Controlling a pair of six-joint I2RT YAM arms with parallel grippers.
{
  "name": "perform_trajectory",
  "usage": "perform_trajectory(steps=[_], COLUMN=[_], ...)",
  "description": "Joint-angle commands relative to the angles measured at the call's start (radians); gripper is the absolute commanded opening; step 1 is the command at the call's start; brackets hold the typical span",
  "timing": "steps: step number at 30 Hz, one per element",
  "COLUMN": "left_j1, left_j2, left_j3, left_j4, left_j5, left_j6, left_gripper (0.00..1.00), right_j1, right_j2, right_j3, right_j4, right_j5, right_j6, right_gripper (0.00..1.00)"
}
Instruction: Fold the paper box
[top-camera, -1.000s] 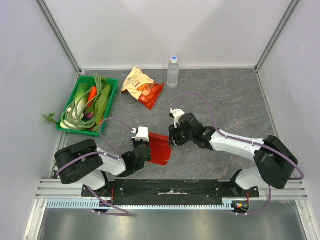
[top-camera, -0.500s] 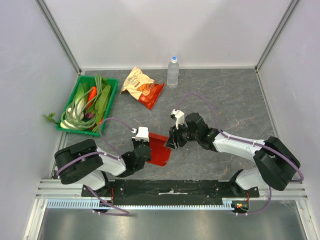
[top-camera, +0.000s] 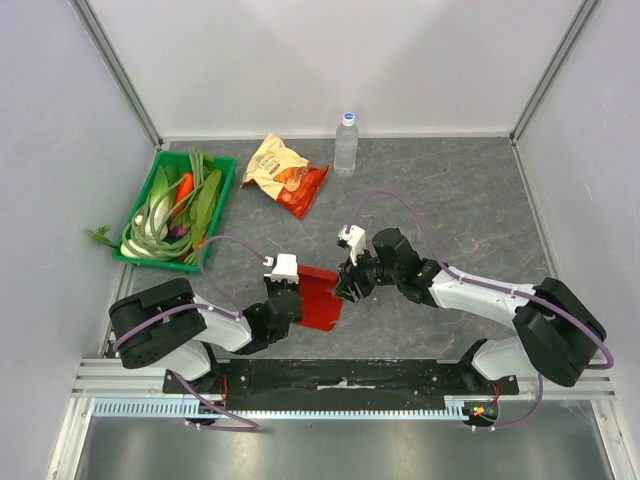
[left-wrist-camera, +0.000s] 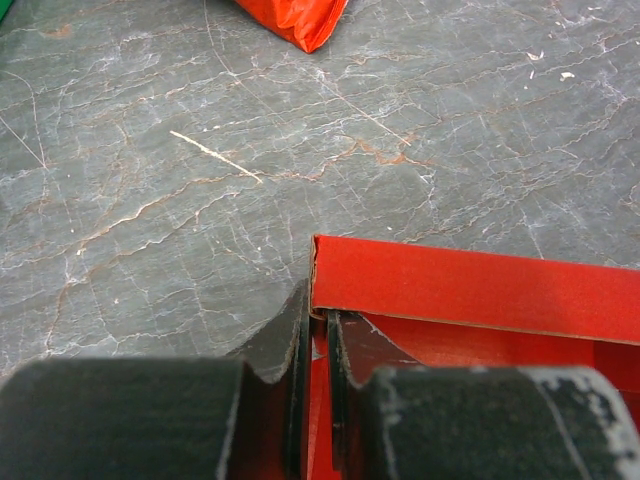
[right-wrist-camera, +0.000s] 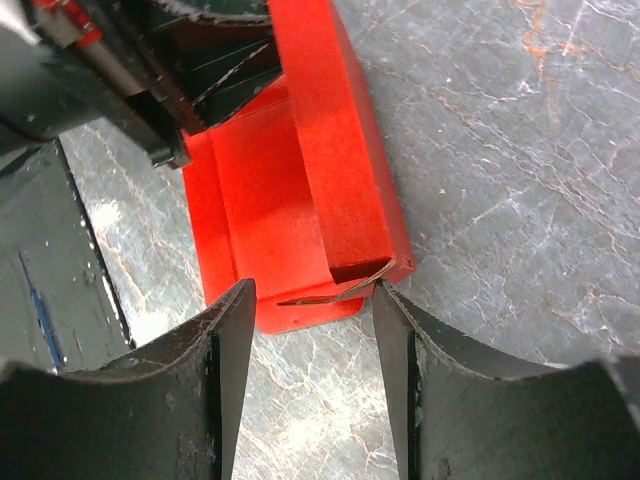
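Note:
The red paper box (top-camera: 322, 300) lies partly folded on the grey table between my two arms, with one long wall (left-wrist-camera: 470, 285) raised. My left gripper (top-camera: 288, 303) is shut on a thin side wall of the box, which shows pinched between its jaws (left-wrist-camera: 318, 325). My right gripper (top-camera: 346, 284) is open just off the box's right end. In the right wrist view its fingers (right-wrist-camera: 232, 335) straddle the loose end flap (right-wrist-camera: 335, 290), and the right one touches the box's corner. The box's floor (right-wrist-camera: 265, 195) shows beyond the flap.
A green tray (top-camera: 222, 199) of vegetables sits at the far left. An orange-and-red snack bag (top-camera: 285, 173) and a water bottle (top-camera: 346, 143) stand at the back. Grey walls enclose the table on three sides. The bag's corner (left-wrist-camera: 295, 20) shows in the left wrist view.
My right gripper has opened wider and shifted slightly towards the near edge at the box's right end. The left gripper has kept its hold and the box has hardly moved.

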Motion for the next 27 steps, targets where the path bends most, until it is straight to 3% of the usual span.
perform_trajectory(steps=[1, 4, 10, 17, 22, 27], left_j1=[-0.01, -0.011, -0.011, -0.011, -0.013, -0.017], left_j2=[-0.002, -0.005, -0.014, -0.006, -0.012, -0.031], left_j3=[0.021, 0.023, 0.02, 0.026, 0.028, 0.04], left_j4=[0.017, 0.015, 0.008, 0.009, 0.005, -0.029], left_j5=[0.001, 0.004, 0.004, 0.005, 0.005, 0.011], left_j6=[-0.027, -0.023, -0.023, -0.023, -0.021, -0.039], left_gripper=[0.02, 0.02, 0.02, 0.02, 0.02, 0.02], right_j1=[0.008, 0.008, 0.011, 0.083, 0.146, 0.18], right_j2=[-0.027, 0.045, 0.047, 0.054, 0.033, 0.039], right_j3=[-0.022, 0.013, 0.007, 0.005, -0.029, -0.022], right_j4=[0.082, 0.066, 0.032, 0.076, 0.156, 0.152], right_j5=[-0.129, -0.255, -0.179, 0.128, 0.399, 0.541], right_j6=[-0.14, -0.148, -0.223, -0.204, -0.129, -0.103], right_gripper=[0.59, 0.65, 0.64, 0.42, 0.41, 0.45])
